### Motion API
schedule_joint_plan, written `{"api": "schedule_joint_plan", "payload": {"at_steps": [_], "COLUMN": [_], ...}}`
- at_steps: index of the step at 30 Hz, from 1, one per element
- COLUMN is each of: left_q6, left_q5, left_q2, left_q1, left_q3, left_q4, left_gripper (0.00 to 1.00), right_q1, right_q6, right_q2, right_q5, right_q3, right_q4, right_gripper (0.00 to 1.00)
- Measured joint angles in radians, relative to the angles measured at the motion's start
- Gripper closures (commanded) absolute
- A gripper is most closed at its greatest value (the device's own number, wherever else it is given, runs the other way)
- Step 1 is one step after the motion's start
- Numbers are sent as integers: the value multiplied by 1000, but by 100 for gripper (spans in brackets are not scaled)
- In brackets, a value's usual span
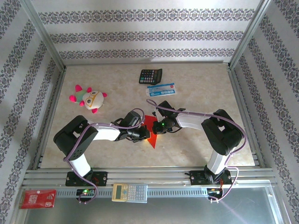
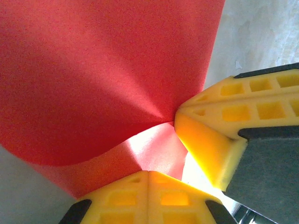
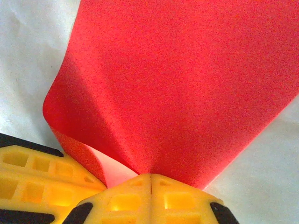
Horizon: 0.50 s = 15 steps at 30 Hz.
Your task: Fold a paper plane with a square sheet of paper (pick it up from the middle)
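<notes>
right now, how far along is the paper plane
Done: the square sheet of paper is pinched near its middle by the left hand and right hand, both shut on it. In hand: it bows and curls between them. Left: no sharp crease or pointed dart shows yet, so nearly all folding remains.

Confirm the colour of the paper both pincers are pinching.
Plain bright red, with no print; the paper shows best in the right wrist view.

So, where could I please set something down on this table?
The beige marble table is bare at its right rear, between the blue-and-white packet and the right frame rail, and at its left rear behind the pink-and-white plush toy. The centre is crowded: left gripper and right gripper pinch the red square sheet of paper.
</notes>
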Motion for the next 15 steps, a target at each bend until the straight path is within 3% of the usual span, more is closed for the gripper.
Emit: {"api": "schedule_joint_plan", "payload": {"at_steps": [15], "left_q6": [21], "left_q5": [0], "left_q2": [2], "left_q1": [0], "left_q3": [-6], "left_q4": [10], "left_gripper": [100], "right_q1": [-46], "right_q6": [-64], "right_q2": [-4], "right_q5": [12], "right_q3": [68], "right_q4": [-143], "right_gripper": [75]}}
